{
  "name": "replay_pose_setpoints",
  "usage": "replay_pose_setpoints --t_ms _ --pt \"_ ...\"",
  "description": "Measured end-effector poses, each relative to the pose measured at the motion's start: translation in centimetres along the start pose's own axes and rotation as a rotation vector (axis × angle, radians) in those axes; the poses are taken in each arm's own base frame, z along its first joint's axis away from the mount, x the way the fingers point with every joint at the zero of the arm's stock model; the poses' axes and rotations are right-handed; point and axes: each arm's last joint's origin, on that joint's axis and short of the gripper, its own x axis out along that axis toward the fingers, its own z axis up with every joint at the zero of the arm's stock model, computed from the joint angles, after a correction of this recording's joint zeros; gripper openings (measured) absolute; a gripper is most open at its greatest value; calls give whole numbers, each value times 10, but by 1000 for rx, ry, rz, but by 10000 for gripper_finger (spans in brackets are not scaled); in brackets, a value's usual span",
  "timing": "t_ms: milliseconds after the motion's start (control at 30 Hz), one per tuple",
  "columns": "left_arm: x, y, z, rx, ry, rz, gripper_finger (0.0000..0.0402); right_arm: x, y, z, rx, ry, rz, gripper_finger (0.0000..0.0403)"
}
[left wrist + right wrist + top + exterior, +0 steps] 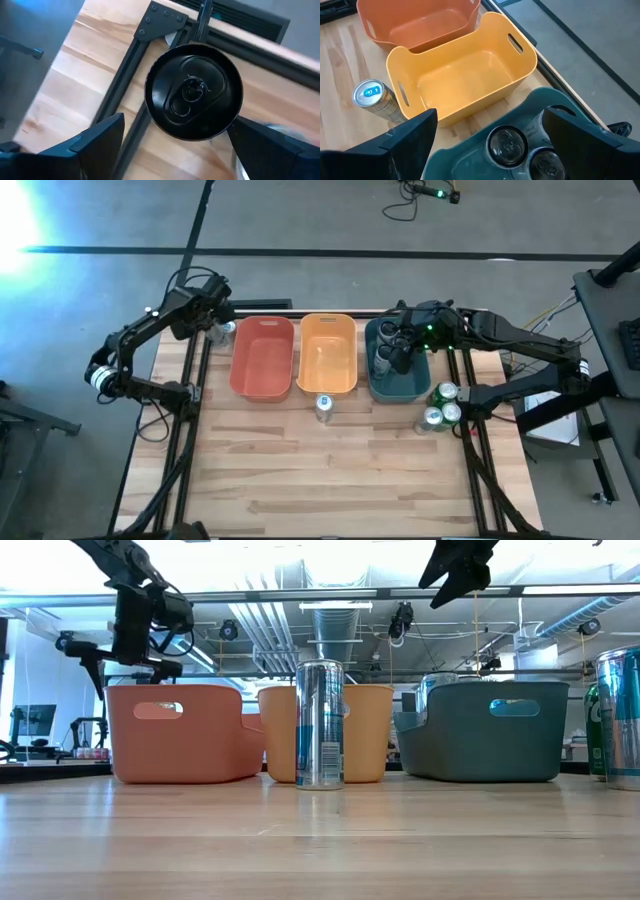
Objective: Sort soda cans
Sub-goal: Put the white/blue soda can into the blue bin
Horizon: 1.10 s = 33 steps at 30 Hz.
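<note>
Left gripper [172, 145] hovers open, straddling a dark-topped can [193, 90] directly below: pick step, needs descent and closing. Right gripper [487, 135] open, empty, above teal bin [470, 162] holding dark cans [506, 144].

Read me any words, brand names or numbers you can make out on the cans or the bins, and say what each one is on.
None can be read.
Blue-and-silver can in front of the orange bin: its print is too blurred to read.
Green cans right of the teal bin: markings too small to read.
Dark can under the left gripper: plain top, no text.
Red bin, and the other two bins: no labels show.
</note>
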Motion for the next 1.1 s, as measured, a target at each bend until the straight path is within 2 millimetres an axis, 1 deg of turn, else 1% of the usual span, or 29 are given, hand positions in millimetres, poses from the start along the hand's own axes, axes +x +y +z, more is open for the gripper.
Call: replay_pose_setpoints --t_ms 167,333,600,800,1100 --pt "2 -3 2 -123 -32 -25 327 0 0 0 0 0 0 359" --pt "6 -6 1 -176 -42 -33 327 0 0 0 -1 2 3 359" --pt "23 -16 0 -312 -64 -30 327 0 0 -3 -4 33 -2 359" --pt "33 -21 -2 -350 -78 21 326 -5 -1 -8 9 72 18 359" --pt "40 -24 -2 -415 -96 51 325 -7 -2 -9 9 66 19 359"
